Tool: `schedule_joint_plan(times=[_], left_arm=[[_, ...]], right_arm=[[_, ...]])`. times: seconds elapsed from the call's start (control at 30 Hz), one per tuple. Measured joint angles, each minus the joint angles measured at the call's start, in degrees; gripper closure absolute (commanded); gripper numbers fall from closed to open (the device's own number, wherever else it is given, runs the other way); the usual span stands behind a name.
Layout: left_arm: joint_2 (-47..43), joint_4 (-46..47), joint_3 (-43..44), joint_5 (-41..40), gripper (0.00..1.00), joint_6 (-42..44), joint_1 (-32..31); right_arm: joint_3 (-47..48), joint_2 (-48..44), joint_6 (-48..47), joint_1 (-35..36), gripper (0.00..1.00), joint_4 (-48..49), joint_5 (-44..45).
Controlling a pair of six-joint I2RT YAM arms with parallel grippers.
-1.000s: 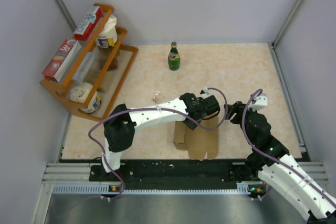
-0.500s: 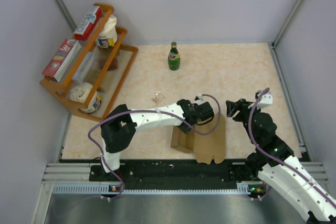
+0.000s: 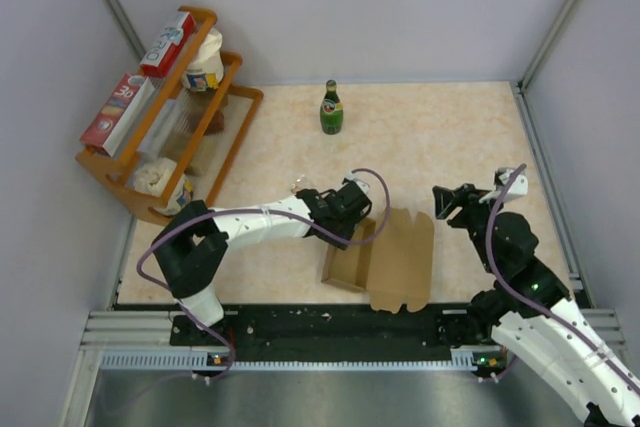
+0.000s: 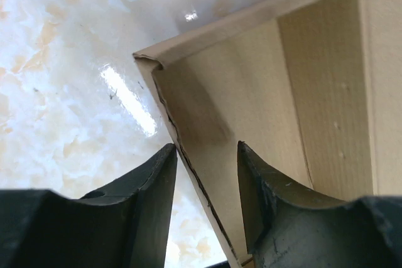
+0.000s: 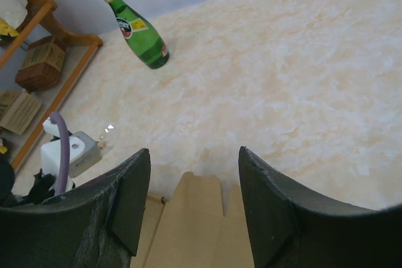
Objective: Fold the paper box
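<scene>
The paper box (image 3: pixel 400 265) is plain brown cardboard lying near the table's front edge. Its left part is folded into a shallow tray and a wide notched flap lies flat to the right. My left gripper (image 3: pixel 347 235) is at the tray's left wall. In the left wrist view the gripper (image 4: pixel 206 149) is open, its fingers straddling the thin wall edge (image 4: pixel 188 161) without pinching it. My right gripper (image 3: pixel 448 203) hovers open and empty just past the flap's far right corner. In the right wrist view the gripper (image 5: pixel 193 152) has the notched flap (image 5: pixel 201 218) below it.
A green glass bottle (image 3: pixel 331 109) stands at the back centre and also shows in the right wrist view (image 5: pixel 135 29). A wooden rack (image 3: pixel 215 132) with printed boxes and jars stands at the left. A small clear scrap (image 3: pixel 300 185) lies behind the left arm.
My left gripper has drawn back leftward from over the box to its left wall. The raised flap has dropped flat to the right. My right gripper has pulled slightly away.
</scene>
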Motion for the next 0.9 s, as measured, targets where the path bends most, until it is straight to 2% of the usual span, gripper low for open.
schedule_joint_plan(times=[0.17, 0.5, 0.77, 0.9], left_arm=[[-0.3, 7.2, -4.4, 5.4, 0.52, -1.0, 3.2], [-0.2, 16.6, -5.6, 11.6, 0.53, -2.9, 5.9], [2.5, 20.5, -7.5, 14.4, 0.54, -4.0, 8.3], [2.7, 22.8, -9.0, 15.8, 0.55, -4.7, 9.2]], right_arm=[[2.6, 0.2, -0.1, 0.0, 0.41, -2.0, -0.9], [6.6, 5.8, 0.9, -0.2, 0.37, -8.0, -3.8], [11.9, 8.6, 6.8, -0.8, 0.33, -18.7, -3.1], [12.7, 9.9, 10.9, -1.7, 0.27, -23.3, -3.5]])
